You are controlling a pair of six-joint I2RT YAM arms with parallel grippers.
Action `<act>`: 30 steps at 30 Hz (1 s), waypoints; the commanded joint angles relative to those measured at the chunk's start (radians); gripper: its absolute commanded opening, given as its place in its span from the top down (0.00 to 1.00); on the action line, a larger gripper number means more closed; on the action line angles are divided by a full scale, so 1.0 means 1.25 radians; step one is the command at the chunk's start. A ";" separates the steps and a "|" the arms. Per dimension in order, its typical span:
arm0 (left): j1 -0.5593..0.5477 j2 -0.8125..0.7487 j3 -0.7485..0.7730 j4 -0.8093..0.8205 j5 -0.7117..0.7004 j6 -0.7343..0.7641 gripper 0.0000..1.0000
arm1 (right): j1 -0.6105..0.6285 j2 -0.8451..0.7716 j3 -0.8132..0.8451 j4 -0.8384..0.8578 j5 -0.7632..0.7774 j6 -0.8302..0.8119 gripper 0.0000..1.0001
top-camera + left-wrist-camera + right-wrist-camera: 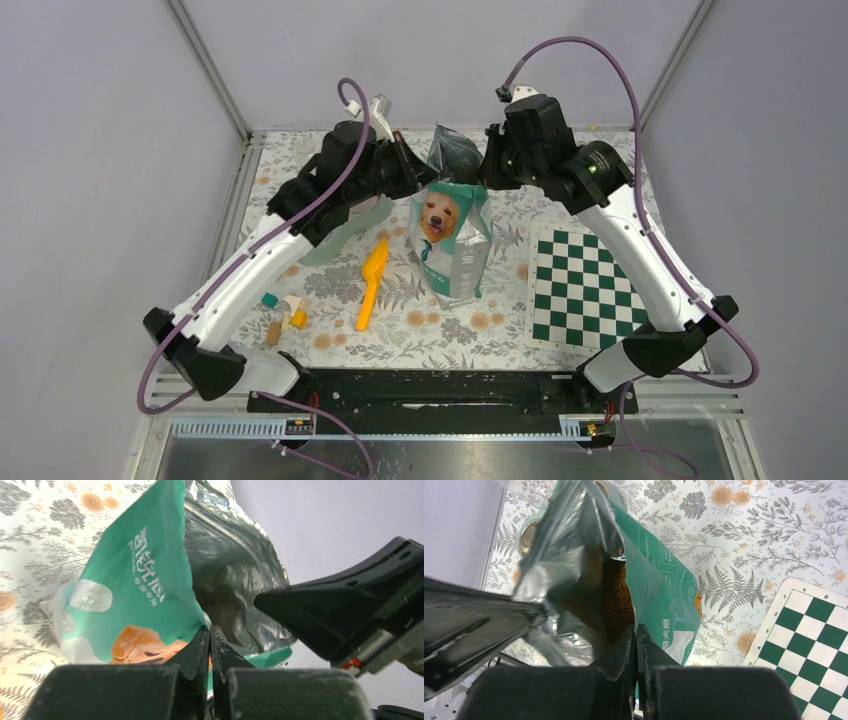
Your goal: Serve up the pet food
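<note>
A green pet food bag with a dog's face stands upright mid-table, its silver-lined mouth pulled open at the top. My left gripper is shut on the bag's left rim; its jaws pinch the green film. My right gripper is shut on the bag's right rim; its jaws pinch the edge. Brown kibble shows inside the open bag in the right wrist view. An orange scoop lies on the cloth left of the bag.
A pale green bowl sits under the left arm, partly hidden. Small coloured wooden blocks lie at the front left. A green and white chessboard lies on the right. The table has a floral cloth.
</note>
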 commanded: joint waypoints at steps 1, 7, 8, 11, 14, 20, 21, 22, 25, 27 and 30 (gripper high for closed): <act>0.020 -0.108 0.022 -0.018 -0.212 0.075 1.00 | -0.010 -0.080 0.050 0.030 0.104 -0.036 1.00; 0.021 -0.077 0.036 -0.004 -0.157 0.095 0.74 | -0.010 -0.034 0.056 0.039 -0.012 -0.045 0.68; 0.021 -0.067 0.043 -0.006 -0.149 0.101 0.64 | -0.010 -0.023 0.058 0.033 -0.017 -0.047 0.59; 0.022 -0.036 0.068 -0.023 -0.128 0.115 0.45 | -0.010 0.006 0.068 0.017 -0.018 -0.052 0.47; 0.021 -0.017 0.090 -0.031 -0.108 0.127 0.39 | -0.011 0.029 0.076 0.016 -0.018 -0.062 0.39; 0.022 0.013 0.118 -0.029 -0.055 0.129 0.34 | -0.010 0.091 0.115 -0.006 -0.030 -0.075 0.39; 0.022 0.022 0.122 -0.029 -0.042 0.127 0.34 | -0.010 0.100 0.119 -0.007 -0.033 -0.077 0.41; 0.023 0.028 0.124 -0.029 -0.034 0.125 0.34 | -0.010 0.108 0.124 -0.007 -0.033 -0.078 0.44; 0.024 0.045 0.135 -0.038 -0.022 0.119 0.34 | -0.010 0.128 0.161 -0.007 -0.004 -0.081 0.67; 0.026 0.048 0.146 -0.044 -0.021 0.121 0.34 | -0.010 0.132 0.196 -0.007 0.027 -0.091 0.90; 0.036 0.039 0.158 -0.045 -0.033 0.132 0.33 | -0.015 0.135 0.270 -0.009 0.082 -0.116 1.00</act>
